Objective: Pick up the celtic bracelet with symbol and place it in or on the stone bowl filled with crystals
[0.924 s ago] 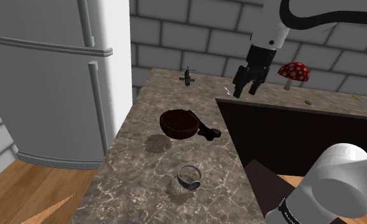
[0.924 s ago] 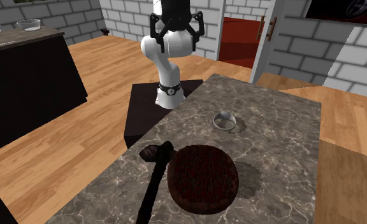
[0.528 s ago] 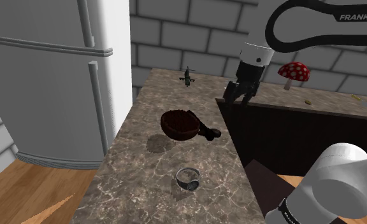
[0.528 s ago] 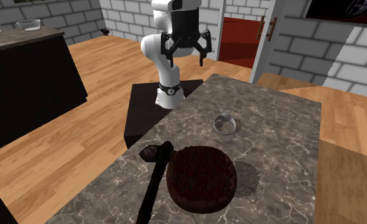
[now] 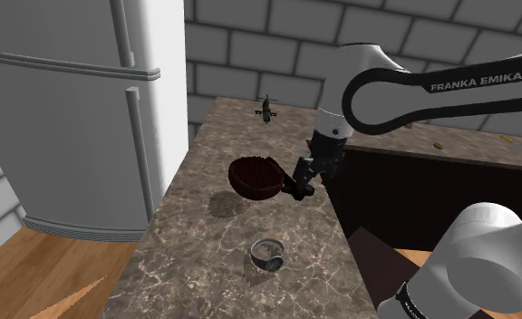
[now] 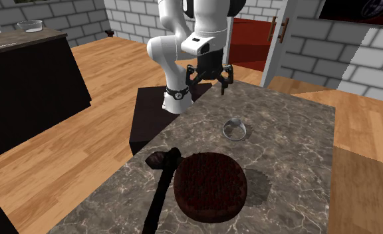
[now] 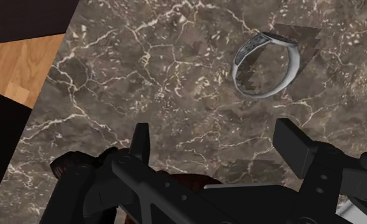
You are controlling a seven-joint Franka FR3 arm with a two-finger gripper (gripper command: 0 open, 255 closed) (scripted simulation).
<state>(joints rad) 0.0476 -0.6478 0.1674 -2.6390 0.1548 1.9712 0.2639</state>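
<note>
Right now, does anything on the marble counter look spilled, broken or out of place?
Nothing stands out. The silver bracelet lies whole on the counter, apart from the dark bowl, with nothing spilled around either. A dark long-handled tool lies close beside the bowl.

**A Look Around the Room**

The walls (image 5: 250, 54) are made of grey bricks with pale lines between them. A big white fridge (image 5: 60, 109) stands at the shoulder view's left. It has two doors and long handles. The floor (image 6: 97, 73) is made of warm brown wooden boards. A long counter (image 5: 205, 245) has a brown stone top with thin white lines running all over it. In the second exterior view, a dark cabinet (image 6: 24, 86) stands at the left, close to the brick wall. Further back there is a red door (image 6: 253, 40) with a handle, and a white door frame (image 6: 275, 46) just beside it. The light is soft and even.
</note>
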